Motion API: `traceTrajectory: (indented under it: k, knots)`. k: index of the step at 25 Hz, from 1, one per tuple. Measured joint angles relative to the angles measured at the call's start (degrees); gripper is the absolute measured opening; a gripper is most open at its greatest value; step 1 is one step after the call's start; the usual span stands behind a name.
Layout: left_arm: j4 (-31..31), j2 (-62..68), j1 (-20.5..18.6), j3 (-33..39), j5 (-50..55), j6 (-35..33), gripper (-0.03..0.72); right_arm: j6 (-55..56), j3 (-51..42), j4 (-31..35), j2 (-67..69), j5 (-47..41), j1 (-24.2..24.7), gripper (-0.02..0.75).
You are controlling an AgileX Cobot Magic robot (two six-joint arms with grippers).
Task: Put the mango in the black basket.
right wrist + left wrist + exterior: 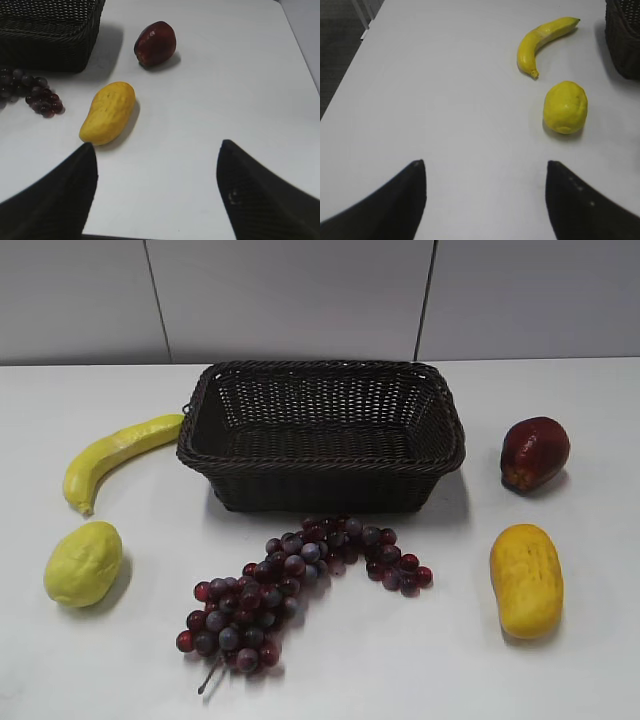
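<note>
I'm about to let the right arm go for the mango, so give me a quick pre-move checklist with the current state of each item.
1. Mango free on the table, nothing on it: ok.
2. Right gripper open and empty: ok.
3. Gap between mango and the dark red fruit: ok, apart.
4. Mango clear of the grapes: ok.
5. Black basket empty inside: ok.
6. Left gripper open, away near the lemon and banana: ok.
</note>
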State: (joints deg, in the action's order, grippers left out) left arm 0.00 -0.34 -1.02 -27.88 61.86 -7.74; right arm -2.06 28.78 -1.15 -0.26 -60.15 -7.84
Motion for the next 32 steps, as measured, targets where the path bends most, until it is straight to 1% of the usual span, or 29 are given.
traceTrajectory:
  k: [14, 16, 18, 23, 26, 29, 32]
  knots:
    - [0.0, 0.0, 0.0, 0.0, 0.0, 0.0, 0.555, 0.1, 0.1, 0.0, 0.0, 0.1, 0.0, 0.57]
    - [0.0, 0.0, 0.0, 0.0, 0.0, 0.0, 0.555, 0.2, 0.8, 0.0, 0.5, 1.4, 0.0, 0.57]
    - [0.0, 0.0, 0.0, 0.0, 0.0, 0.0, 0.555, 0.2, 1.9, 0.0, 2.7, 5.0, 0.0, 0.57]
    - [0.0, 0.0, 0.0, 0.0, 0.0, 0.0, 0.555, 0.2, 2.4, 0.0, 13.3, 17.5, 0.0, 0.57]
    - [0.0, 0.0, 0.0, 0.0, 0.0, 0.0, 0.555, 0.3, 2.3, 0.0, 21.6, 23.4, 0.0, 0.57]
    - [0.0, 0.0, 0.0, 0.0, 0.0, 0.0, 0.555, 0.3, 2.7, 1.1, 31.7, 25.2, 0.0, 0.57]
    - [0.0, 0.0, 0.0, 0.0, 0.0, 0.0, 0.555, 0.1, 4.5, 4.2, 43.1, 25.2, 0.0, 0.574]
